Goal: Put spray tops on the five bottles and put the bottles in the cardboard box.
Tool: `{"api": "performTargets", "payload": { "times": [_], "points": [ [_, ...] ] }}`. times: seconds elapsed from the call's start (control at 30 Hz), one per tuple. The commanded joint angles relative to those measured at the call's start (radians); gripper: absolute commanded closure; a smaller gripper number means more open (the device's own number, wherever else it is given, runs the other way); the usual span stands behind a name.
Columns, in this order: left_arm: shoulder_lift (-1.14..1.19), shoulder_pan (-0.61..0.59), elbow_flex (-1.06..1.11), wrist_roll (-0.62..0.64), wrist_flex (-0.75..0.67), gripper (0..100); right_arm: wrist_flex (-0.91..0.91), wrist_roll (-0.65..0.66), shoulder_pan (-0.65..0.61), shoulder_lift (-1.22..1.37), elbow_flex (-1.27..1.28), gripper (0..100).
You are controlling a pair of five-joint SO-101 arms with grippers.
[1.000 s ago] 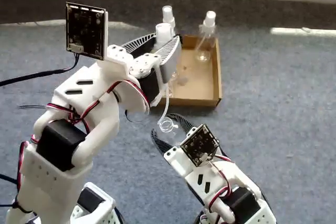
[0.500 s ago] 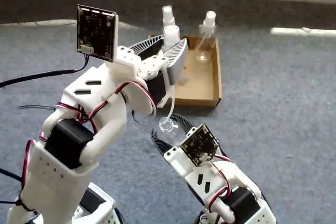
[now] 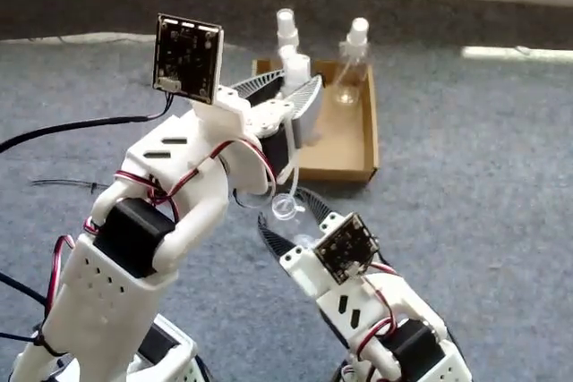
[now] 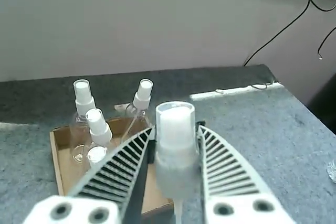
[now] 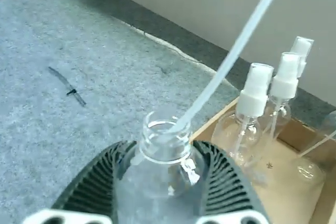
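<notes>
The left gripper [image 4: 176, 129] is raised high and stretched forward, clamped on a spray top [image 4: 175, 113]. The right gripper [image 5: 168, 150] sits low, just beneath it, closed around a bottle [image 5: 160, 187].

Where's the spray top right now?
In the high view the spray top is in the left pincer, raised before the cardboard box, its dip tube reaching the mouth of the open bottle in the right pincer.

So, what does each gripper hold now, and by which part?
Left gripper: a spray top, by its head. Right gripper: an open bottle, by its shoulder.
</notes>
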Motion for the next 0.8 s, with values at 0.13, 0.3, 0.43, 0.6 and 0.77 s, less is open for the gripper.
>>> {"api": "performTargets", "payload": {
  "times": [0.13,0.3,0.43,0.6,0.77],
  "points": [
    [-0.022,0.016,0.016,-0.008,0.146,100,-0.099,-0.06,0.143,-0.007,-0.013,99.4],
    [-0.022,0.077,0.056,-0.063,0.152,100,-0.096,-0.072,0.173,0.027,-0.064,99.4],
    [-0.022,0.162,0.084,-0.16,0.147,99,-0.096,-0.074,0.18,0.159,-0.134,99.4],
    [-0.022,0.156,0.084,-0.198,0.152,98,-0.096,-0.084,0.179,0.239,-0.185,99.4],
    [-0.021,0.145,0.084,-0.241,0.209,84,-0.096,-0.132,0.179,0.239,-0.191,99.4]
  ]
}}
